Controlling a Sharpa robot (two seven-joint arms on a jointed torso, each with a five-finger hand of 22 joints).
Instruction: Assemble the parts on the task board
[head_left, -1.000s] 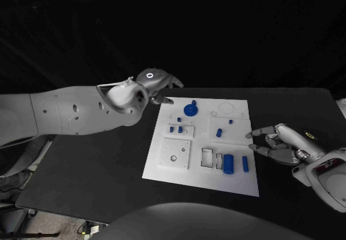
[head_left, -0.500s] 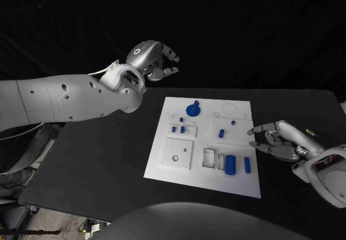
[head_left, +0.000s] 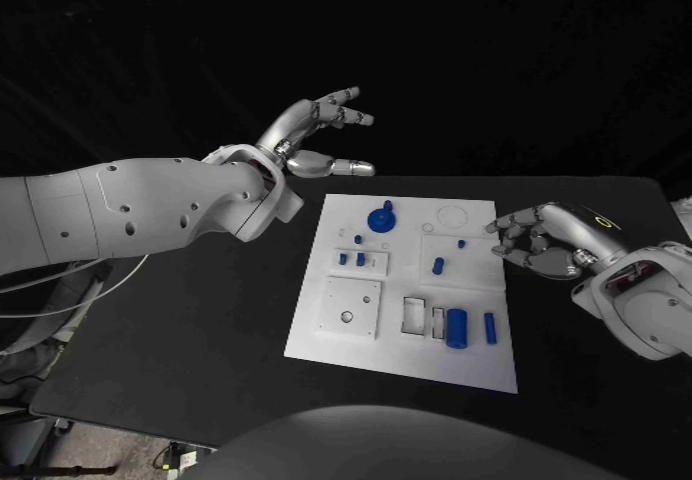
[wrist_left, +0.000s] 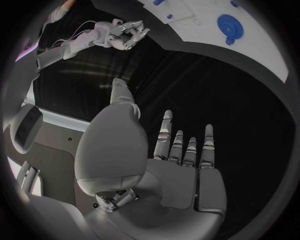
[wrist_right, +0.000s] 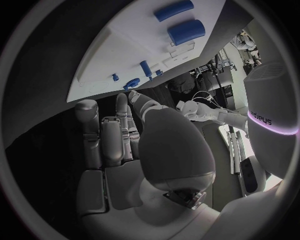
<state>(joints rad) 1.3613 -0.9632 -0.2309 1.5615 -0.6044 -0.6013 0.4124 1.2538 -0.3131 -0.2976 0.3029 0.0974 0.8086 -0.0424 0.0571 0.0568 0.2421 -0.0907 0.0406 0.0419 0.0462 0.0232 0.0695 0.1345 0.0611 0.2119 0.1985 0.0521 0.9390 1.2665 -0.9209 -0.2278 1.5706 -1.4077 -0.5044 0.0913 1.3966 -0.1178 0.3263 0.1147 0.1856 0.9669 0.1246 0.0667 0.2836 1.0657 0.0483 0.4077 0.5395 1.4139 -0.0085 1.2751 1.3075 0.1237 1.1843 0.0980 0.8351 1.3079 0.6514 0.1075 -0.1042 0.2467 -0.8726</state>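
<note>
The white task board (head_left: 335, 340) lies mid-table. On it are a blue round knob (head_left: 382, 218), two short blue pegs (head_left: 352, 259), a blue peg (head_left: 438, 266), a thick blue cylinder (head_left: 457, 327) and a thinner one (head_left: 490, 328). My left hand (head_left: 317, 135) hangs in the air beyond the board's far left corner, fingers spread, holding nothing. My right hand (head_left: 548, 240) hovers at the board's right edge with fingers partly curled and nothing in them. The left wrist view shows the knob (wrist_left: 229, 25) and the right hand (wrist_left: 125, 32). In the right wrist view the thick cylinder (wrist_right: 185, 31) lies past the fingers (wrist_right: 103, 140).
A square pale insert with a small hole (head_left: 351, 305) and two rectangular slots (head_left: 424, 317) sit on the board's near half. A round outline (head_left: 453, 214) marks its far right corner. Bare black table (head_left: 188, 330) lies to the left and at the front.
My left hand has risen from the board's far left corner and spread its fingers. My right hand has moved farther along the board's right edge and closer to it.
</note>
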